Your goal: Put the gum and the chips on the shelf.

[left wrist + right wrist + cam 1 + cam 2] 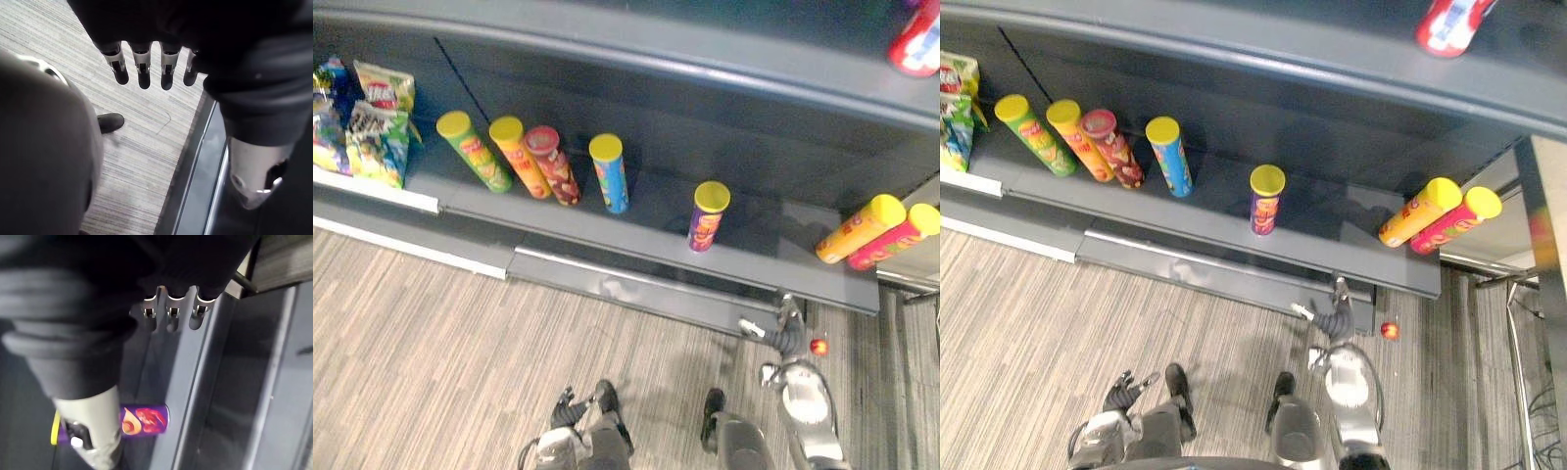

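chips can (709, 215) upright on shelf (646, 225): chips prob done. r hand (788, 331) near can at shelf lip, fingers slack, empty; l hand (570, 406) well off can, open. red ball (819, 346) on floor past shelf end, by r hand, not gum; gum on upper shelf.

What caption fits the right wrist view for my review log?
Right hand, fingers relaxed and holding nothing, by the front edge of the grey shelf, purple chips can beyond its thumb.

No legible text is showing; print on the chip cans (609, 174) and bags (382, 122) on the shelf (754, 245) is appearing too small to read.
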You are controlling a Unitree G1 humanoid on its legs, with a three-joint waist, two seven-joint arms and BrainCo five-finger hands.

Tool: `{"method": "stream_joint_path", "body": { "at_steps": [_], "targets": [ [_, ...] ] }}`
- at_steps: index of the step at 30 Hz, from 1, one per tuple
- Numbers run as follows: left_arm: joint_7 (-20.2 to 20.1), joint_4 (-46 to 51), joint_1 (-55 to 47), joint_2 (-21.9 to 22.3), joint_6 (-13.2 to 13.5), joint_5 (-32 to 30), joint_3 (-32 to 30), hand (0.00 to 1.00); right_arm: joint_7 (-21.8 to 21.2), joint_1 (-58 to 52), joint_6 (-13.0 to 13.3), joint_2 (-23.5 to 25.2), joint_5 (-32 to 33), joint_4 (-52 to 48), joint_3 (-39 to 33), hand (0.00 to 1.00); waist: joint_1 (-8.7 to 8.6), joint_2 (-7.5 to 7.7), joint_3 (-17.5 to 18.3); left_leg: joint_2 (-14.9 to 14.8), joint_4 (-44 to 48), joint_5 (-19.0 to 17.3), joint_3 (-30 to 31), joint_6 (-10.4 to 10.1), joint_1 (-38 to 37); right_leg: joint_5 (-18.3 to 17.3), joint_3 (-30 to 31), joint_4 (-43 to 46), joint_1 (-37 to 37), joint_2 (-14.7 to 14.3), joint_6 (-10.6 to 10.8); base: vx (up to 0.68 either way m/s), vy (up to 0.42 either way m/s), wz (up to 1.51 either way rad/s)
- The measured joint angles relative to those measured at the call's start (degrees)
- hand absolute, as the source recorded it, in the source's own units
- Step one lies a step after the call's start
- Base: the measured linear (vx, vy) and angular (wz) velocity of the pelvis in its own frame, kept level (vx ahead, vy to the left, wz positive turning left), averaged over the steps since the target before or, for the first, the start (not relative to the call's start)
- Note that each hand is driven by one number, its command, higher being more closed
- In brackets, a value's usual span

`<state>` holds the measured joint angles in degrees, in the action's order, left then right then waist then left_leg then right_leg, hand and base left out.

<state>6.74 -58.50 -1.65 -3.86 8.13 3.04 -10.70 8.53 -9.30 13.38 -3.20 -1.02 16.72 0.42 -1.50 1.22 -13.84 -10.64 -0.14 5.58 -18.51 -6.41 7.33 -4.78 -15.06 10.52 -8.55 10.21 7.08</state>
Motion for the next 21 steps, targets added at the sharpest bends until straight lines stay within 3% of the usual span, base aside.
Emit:
{"method": "stream_joint_path", "body": {
  "at_steps": [7,13,16,21],
  "targets": [
    [-0.4,-1.0,-3.2,0.2,0.1,-2.2,-3.9,0.0,-6.5,-5.6,-0.4,1.7,0.2,18.5,-1.3,0.0,0.0,0.27,5.0,1.2,-4.6,0.0,-2.9,0.0,-7.1,1.1,1.7,-4.3,5.4,-0.2,0.6,0.07,0.037,-0.16],
    [-0.5,-3.2,-3.3,1.6,0.1,-1.6,-8.7,0.0,-5.0,-3.1,-0.9,1.9,2.8,35.9,-15.2,0.0,0.08,0.06,7.0,1.5,-5.7,-0.1,-2.6,-0.2,-10.1,1.1,1.4,-5.6,8.9,-0.2,0.7,0.02,0.012,0.03],
    [-0.8,-5.6,-3.6,2.0,-0.1,-1.2,-11.3,0.0,-3.3,-2.8,-3.9,1.9,4.6,46.0,-23.1,0.0,0.05,-0.79,8.8,1.5,-5.7,-0.6,-2.7,-0.2,-10.8,1.1,1.3,-6.4,10.0,-0.3,0.7,0.01,0.002,0.01],
    [-1.1,-7.0,-3.2,2.6,-1.2,-0.9,-12.8,0.0,-1.4,-3.8,-7.1,2.2,8.7,49.5,-27.5,0.0,-0.04,-1.32,9.1,1.6,-5.8,-0.9,-2.7,-0.3,-11.9,1.0,1.2,-6.8,11.2,-0.2,0.5,0.01,0.002,-0.01]
  ]
}}
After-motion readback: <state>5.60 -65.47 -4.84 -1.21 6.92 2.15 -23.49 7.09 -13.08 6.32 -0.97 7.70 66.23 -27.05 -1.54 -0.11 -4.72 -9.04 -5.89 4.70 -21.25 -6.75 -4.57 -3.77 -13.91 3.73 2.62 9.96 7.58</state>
